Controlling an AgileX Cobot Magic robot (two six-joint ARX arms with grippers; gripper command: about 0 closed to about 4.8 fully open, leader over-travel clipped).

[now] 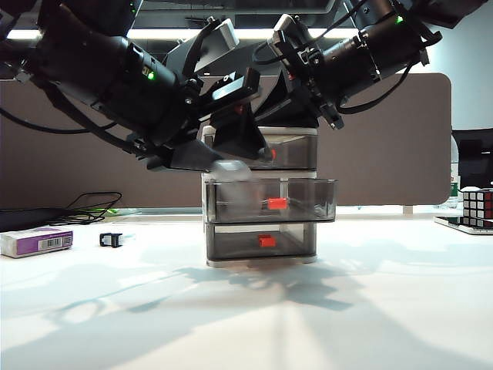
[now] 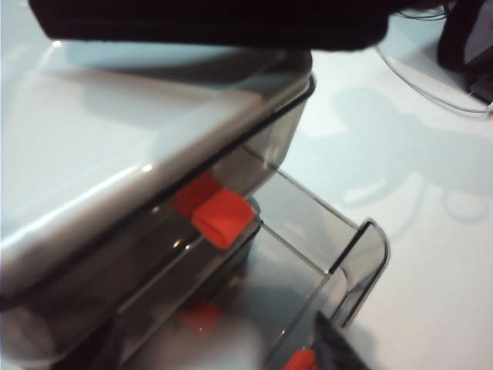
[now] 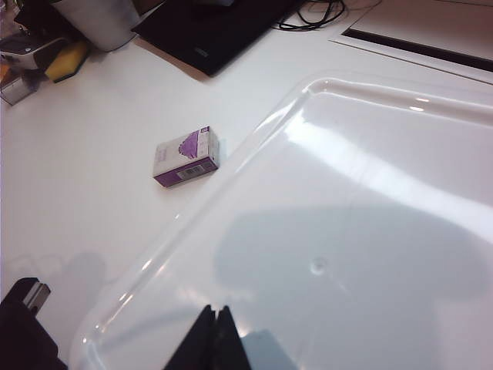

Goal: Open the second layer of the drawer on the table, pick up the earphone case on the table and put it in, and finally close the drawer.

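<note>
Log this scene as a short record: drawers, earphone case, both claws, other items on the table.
middle drawer: pulled out
top drawer, bottom drawer: pushed in
earphone case: probably the white blur at the open drawer's left rim, under the left claw; too blurred to be sure
left claw: over the open drawer, fingers apart
right claw: shut, tips at the cabinet top
table: purple-and-white box, small black item, puzzle cube

we can read no words or numbers anywhere. one printed mark we see is a barcode on the white-and-purple box (image 1: pixel 36 241), lying on the bench well apart from both hands; its digits are too small to read.
</note>
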